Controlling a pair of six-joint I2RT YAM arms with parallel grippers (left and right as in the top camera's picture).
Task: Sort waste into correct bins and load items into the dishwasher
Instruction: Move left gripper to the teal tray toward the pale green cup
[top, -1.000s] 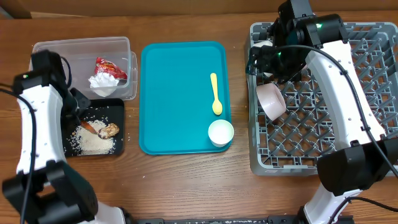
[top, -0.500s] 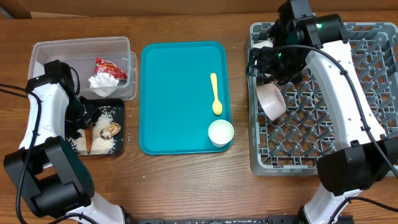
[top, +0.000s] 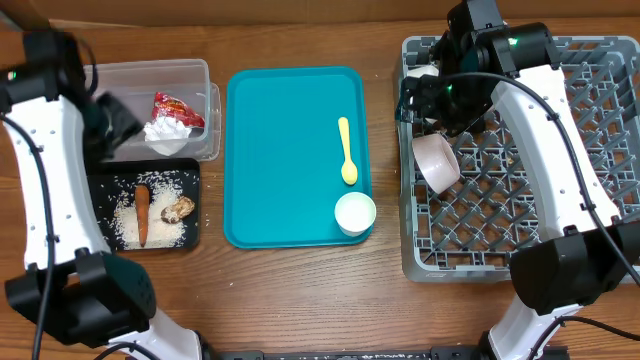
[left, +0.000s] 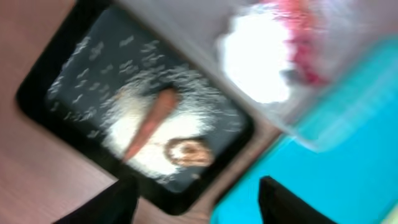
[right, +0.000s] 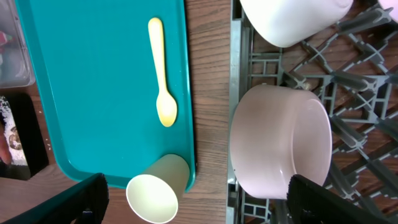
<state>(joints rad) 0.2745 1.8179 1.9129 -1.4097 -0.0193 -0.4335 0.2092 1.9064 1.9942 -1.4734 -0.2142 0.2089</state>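
While left claw (left: 198, 200) and right claw (right: 199, 198) gape wide, empty, carrot (top: 141, 214) on rice (top: 165, 231) in black tray (top: 108, 182) left of teal tray (top: 285, 150), spoon (top: 346, 152) and cup (top: 355, 213) on it, bowl (top: 437, 163) in rack (top: 445, 240) to its right

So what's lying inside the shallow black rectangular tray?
The shallow black rectangular tray holds a small orange carrot, a brown food lump beside it and white rice grains around them. The left arm covers the tray's left edge from overhead; anything under the rice is hidden.
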